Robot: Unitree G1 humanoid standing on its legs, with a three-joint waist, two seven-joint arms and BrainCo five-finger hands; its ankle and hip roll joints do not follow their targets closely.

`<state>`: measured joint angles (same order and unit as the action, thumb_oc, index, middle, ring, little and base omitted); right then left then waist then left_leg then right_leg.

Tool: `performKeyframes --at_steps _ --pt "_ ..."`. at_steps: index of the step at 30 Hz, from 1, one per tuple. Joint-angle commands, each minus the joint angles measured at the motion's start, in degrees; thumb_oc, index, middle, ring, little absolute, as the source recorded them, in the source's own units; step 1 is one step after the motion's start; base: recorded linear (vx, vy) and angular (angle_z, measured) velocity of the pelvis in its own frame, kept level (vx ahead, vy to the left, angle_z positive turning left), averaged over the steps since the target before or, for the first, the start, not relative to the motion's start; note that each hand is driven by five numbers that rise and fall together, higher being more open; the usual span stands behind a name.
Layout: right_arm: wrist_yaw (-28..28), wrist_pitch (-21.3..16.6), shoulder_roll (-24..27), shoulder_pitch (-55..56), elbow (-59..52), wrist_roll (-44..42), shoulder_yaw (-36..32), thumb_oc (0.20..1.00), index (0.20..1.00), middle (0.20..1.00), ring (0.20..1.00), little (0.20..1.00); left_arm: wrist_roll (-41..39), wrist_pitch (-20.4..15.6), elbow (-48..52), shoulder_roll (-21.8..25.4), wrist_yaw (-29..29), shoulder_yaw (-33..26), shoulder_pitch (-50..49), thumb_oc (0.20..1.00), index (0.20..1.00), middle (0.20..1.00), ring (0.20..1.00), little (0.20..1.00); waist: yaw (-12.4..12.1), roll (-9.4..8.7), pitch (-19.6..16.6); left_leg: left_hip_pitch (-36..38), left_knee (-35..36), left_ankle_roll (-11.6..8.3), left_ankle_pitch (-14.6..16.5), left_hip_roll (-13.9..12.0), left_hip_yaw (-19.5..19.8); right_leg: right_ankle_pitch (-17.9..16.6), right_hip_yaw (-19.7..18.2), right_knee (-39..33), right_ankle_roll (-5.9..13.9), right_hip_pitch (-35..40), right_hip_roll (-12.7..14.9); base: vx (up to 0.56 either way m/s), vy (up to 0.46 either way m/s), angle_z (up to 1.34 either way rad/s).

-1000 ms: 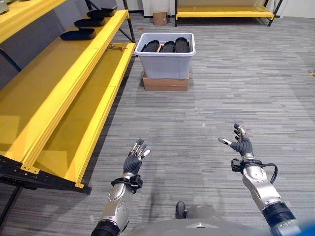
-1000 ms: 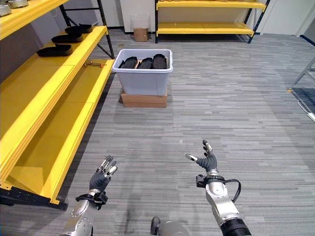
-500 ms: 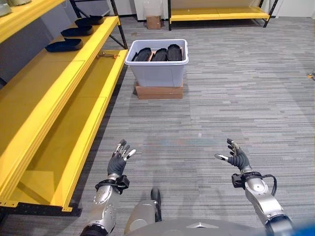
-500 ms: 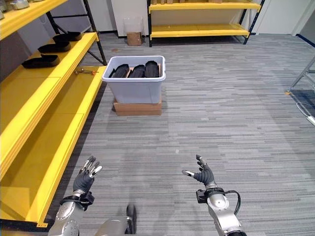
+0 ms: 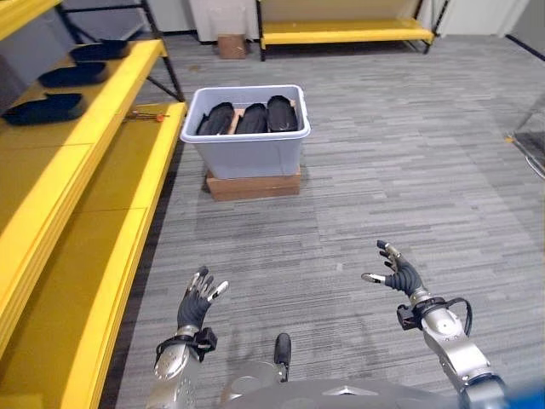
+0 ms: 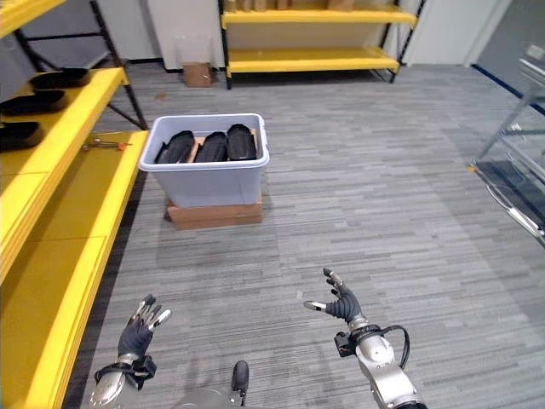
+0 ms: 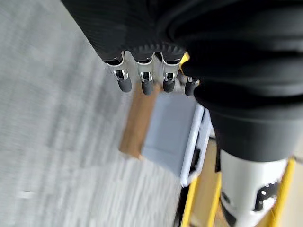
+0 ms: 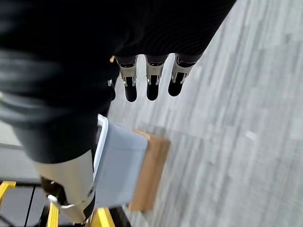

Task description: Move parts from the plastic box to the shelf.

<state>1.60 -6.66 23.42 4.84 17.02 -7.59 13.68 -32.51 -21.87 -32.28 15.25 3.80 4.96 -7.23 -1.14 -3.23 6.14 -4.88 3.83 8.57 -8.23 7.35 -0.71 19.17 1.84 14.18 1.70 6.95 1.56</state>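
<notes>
Here I had both hands empty and low in the frame, well short of the work: the left hand (image 5: 195, 304) at the lower left with its fingers straight and spread, the right hand (image 5: 398, 274) at the lower right with fingers relaxed and the thumb held apart, neither touching anything. I held them loose like that because there was nothing within reach to grasp. The parts (image 5: 249, 118), dark and elongated, stood side by side in the plastic box (image 5: 247, 153) at the upper middle, and the box sat raised on a flat cardboard box (image 5: 253, 184), which I judged put its rim at an easier height for reaching in. The yellow shelf (image 5: 102, 162) ran along the left edge, just beside the box, so a carry would be short; a few dark parts (image 5: 41, 108) already lay on its upper level at the upper left. About half of the load was yet to be moved, I reckoned.
</notes>
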Motion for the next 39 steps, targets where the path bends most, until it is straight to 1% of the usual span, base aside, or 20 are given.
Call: performKeyframes --at_steps 1,3,4,6,10,11,12,13,14,16,18,19,20,21,22,25,27,33,37,39 --pt "-0.48 -3.51 0.02 -1.29 -4.81 -0.73 0.12 1.0 1.0 1.0 1.0 1.0 3.17 -3.38 3.07 2.89 0.18 -0.55 -1.34 1.0 1.0 1.0 1.0 1.0 -2.41 -0.16 -2.02 -2.81 -4.68 -4.74 2.84 -2.4 0.39 -17.5 -0.14 -3.94 0.2 -0.67 -0.38 0.16 0.171 0.06" --pt "-0.57 -3.57 -0.39 -1.42 -4.99 -0.5 0.15 1.0 1.0 1.0 1.0 1.0 3.66 -3.03 3.02 3.26 -0.27 -0.37 -1.32 1.0 1.0 1.0 1.0 1.0 -2.38 -0.29 -2.39 -2.35 -4.6 -4.05 3.34 -1.91 0.19 -18.81 0.06 -1.39 0.81 -1.06 0.07 0.17 0.193 0.01" --pt "-0.1 -3.55 -0.91 -1.62 -4.83 0.19 0.48 1.0 1.0 1.0 1.0 1.0 3.45 -2.51 2.46 3.31 -0.76 -0.26 -1.15 1.0 1.0 1.0 1.0 1.0 -2.36 -0.47 -2.82 -1.55 -4.7 -3.05 4.14 -1.15 -0.05 -21.66 0.16 3.23 1.95 -1.92 0.68 0.19 0.24 0.15" --pt "0.31 -3.37 -1.24 -1.68 -4.68 0.61 0.69 1.0 1.0 1.0 1.0 1.0 3.31 -1.92 2.32 3.24 -1.28 -0.29 -1.14 1.0 1.0 1.0 1.0 1.0 -2.34 -0.38 -3.02 -1.19 -4.99 -2.41 4.82 -0.56 0.22 -22.85 0.03 6.82 2.41 -2.6 0.87 0.14 0.197 0.17" --pt "2.04 -3.07 -1.89 -2.73 -2.98 0.75 1.31 1.0 1.0 1.0 1.0 1.0 4.86 -0.92 0.86 2.8 -1.61 -0.25 -1.27 1.0 1.0 1.0 1.0 1.0 -2.82 -0.19 -3.57 0.12 -5.66 -0.87 6.36 0.82 0.61 -27.24 1.05 16.36 4.0 -4.25 2.36 0.16 0.208 0.16" --pt "2.77 -3.05 -2.05 -3.4 -2.31 1.16 1.91 1.0 1.0 1.0 1.0 1.0 4.8 -0.81 -0.22 2.25 -1.84 -0.13 -1.48 1.0 1.0 1.0 1.0 1.0 -3.44 0.78 -3.3 1.39 -6.63 -0.07 7.77 0.88 0.16 -30.27 4.15 24.81 4.29 -6.55 5.78 0.16 0.264 -0.01" --pt "3.08 -3.25 -2.19 -3.5 -2.02 1.46 2.29 1.0 1.0 1.0 1.0 1.0 4.76 -0.86 -0.47 2.07 -1.9 -0.12 -1.53 1.0 1.0 1.0 1.0 1.0 -3.51 1.35 -2.98 1.92 -7.01 0.15 8.4 0.62 0.17 -31.88 4.43 28.4 4.55 -8.7 6.93 0.17 0.275 -0.13" --pt "3.43 -3.36 -2.27 -3.73 -1.8 1.75 2.62 1.0 1.0 1.0 1.0 1.0 4.78 -1.03 -0.73 1.95 -2.06 0.08 -1.6 1.0 1.0 1.0 1.0 1.0 -3.72 1.59 -2.76 2.3 -7.21 0.18 8.68 0.53 -0.01 -31.39 4.46 29.12 4.16 -9.45 7.81 0.18 0.129 -0.27" --pt "4.49 -3.75 -2.28 -5.14 -1.19 1.38 4.06 1.0 1.0 1.0 1.0 1.0 4.23 -1.24 -1.43 1.41 -2.89 0.81 -1.71 1.0 1.0 1.0 1.0 1.0 -3.35 1.9 -1.44 4.52 -6.81 -0.01 9.13 0.22 -0.05 -29.8 5.45 27.95 4.0 -13.06 5.21 0.18 0.06 -0.28" --pt "4.82 -3.26 -1.85 -5.6 -2.05 1.07 4.44 1.0 1.0 1.0 1.0 1.0 4.12 -1.44 -1.39 1.36 -2.7 1.12 -1.85 1.0 1.0 1.0 1.0 1.0 -2.13 1.91 -0.31 7.12 -5.41 -0.41 9.69 0.0 0.16 -27.83 6.89 23.61 3.58 -17.57 1.9 0.19 -0.024 -0.18" --pt "4.49 -2.99 -1.1 -5.56 -2.83 0.8 4.46 1.0 1.0 1.0 1.0 1.0 4.3 -1.07 -0.65 1.52 -2.54 1.66 -1.74 1.0 1.0 1.0 1.0 1.0 -1.02 1.07 0.38 10.05 -3.9 -1.0 11.03 0.55 0.66 -26.88 9.86 12.6 3.54 -19.72 0.59 0.24 -0.072 0.06" --pt "4.13 -2.98 -0.75 -5.46 -3.08 0.8 4.45 1.0 1.0 1.0 1.0 1.0 3.99 -0.73 -0.11 1.63 -2.58 2.02 -1.71 1.0 1.0 1.0 1.0 1.0 -0.46 0.54 0.72 11.55 -3.16 -1.33 11.55 1.06 1.29 -27.26 10.82 7.32 3.68 -20.29 -0.07 0.22 -0.059 0.25" --pt "4.0 -2.96 -0.64 -5.41 -3.16 0.8 4.44 1.0 1.0 1.0 1.0 1.0 3.89 -0.63 0.08 1.66 -2.58 2.13 -1.73 1.0 1.0 1.0 1.0 1.0 -0.26 0.57 0.96 12.26 -2.81 -1.45 11.7 1.02 1.59 -27.45 11.14 5.96 3.7 -19.99 -0.39 0.31 -0.078 0.24" --pt "4.3 -3.02 -0.01 -4.45 -3.58 1.29 4.07 1.0 1.0 1.0 1.0 1.0 4.07 -0.09 0.86 1.67 -2.3 3.61 -1.4 1.0 1.0 1.0 1.0 1.0 1.25 -0.53 0.95 14.35 -2.04 -1.74 12.58 2.64 5.28 -30.61 9.06 -3.04 3.99 -21.42 -1.96 0.45 -0.098 0.32" --pt "4.68 -3.31 0.15 -2.82 -3.66 2.04 3.47 1.0 1.0 1.0 1.0 1.0 4.33 -0.85 1.1 1.18 -1.34 5.53 -1.49 1.0 1.0 1.0 1.0 1.0 2.91 -0.28 0.86 16.72 -0.92 -2.04 13.54 2.76 8.61 -33.9 7.21 -6.13 4.27 -23.93 -2.94 0.49 -0.109 0.69" --pt "5.1 -3.31 0.05 -1.48 -3.35 2.72 2.51 1.0 1.0 1.0 1.0 1.0 4.64 -1.52 1.4 1.04 0.15 7.26 -1.66 1.0 1.0 1.0 1.0 1.0 4.2 -0.13 -0.06 17.52 -0.01 -2.31 13.62 2.96 11.56 -32.69 4.31 -8.7 2.75 -22.86 -4.3 0.27 -0.08 0.76" --pt "5.34 -3.42 0.1 -1.25 -2.68 2.45 2.35 1.0 1.0 1.0 1.0 1.0 4.51 -1.12 1.5 0.78 0.71 7.69 -1.52 1.0 1.0 1.0 1.0 1.0 4.22 -0.25 -0.88 17.62 0.04 -2.5 13.29 3.09 12.28 -32.39 4.4 -9.24 2.46 -21.84 -4.32 0.24 -0.082 0.46" --pt "8.11 -2.73 -0.69 -0.9 -1.32 2.22 2.65 1.0 1.0 1.0 1.0 1.0 3.84 -0.04 3.42 0.68 1.9 9.32 -1.18 1.0 1.0 1.0 1.0 1.0 4.0 -0.17 -2.54 16.35 -3.13 -2.3 14.41 2.67 8.85 -26.3 7.05 -6.38 0.22 -18.32 -4.41 0.29 -0.112 0.15" --pt "8.79 -2.86 -0.84 -0.76 -0.34 2.23 2.03 1.0 1.0 1.0 1.0 1.0 4.22 0.16 3.85 0.52 2.2 9.72 -1.39 1.0 1.0 1.0 1.0 1.0 4.36 0.21 -2.93 15.76 -5.42 -2.44 15.26 2.51 7.35 -23.96 7.05 -4.97 -1.01 -17.35 -4.85 0.19 -0.073 0.01" --pt "8.8 -2.93 -0.77 -0.37 -0.51 2.25 1.7 1.0 1.0 1.0 1.0 1.0 4.03 -0.07 4.12 0.54 2.44 9.81 -1.24 1.0 1.0 1.0 1.0 1.0 4.65 0.36 -3.29 15.35 -7.01 -2.78 14.66 2.32 6.58 -23.06 6.75 -5.43 -1.59 -16.21 -5.24 0.25 -0.119 -0.03"
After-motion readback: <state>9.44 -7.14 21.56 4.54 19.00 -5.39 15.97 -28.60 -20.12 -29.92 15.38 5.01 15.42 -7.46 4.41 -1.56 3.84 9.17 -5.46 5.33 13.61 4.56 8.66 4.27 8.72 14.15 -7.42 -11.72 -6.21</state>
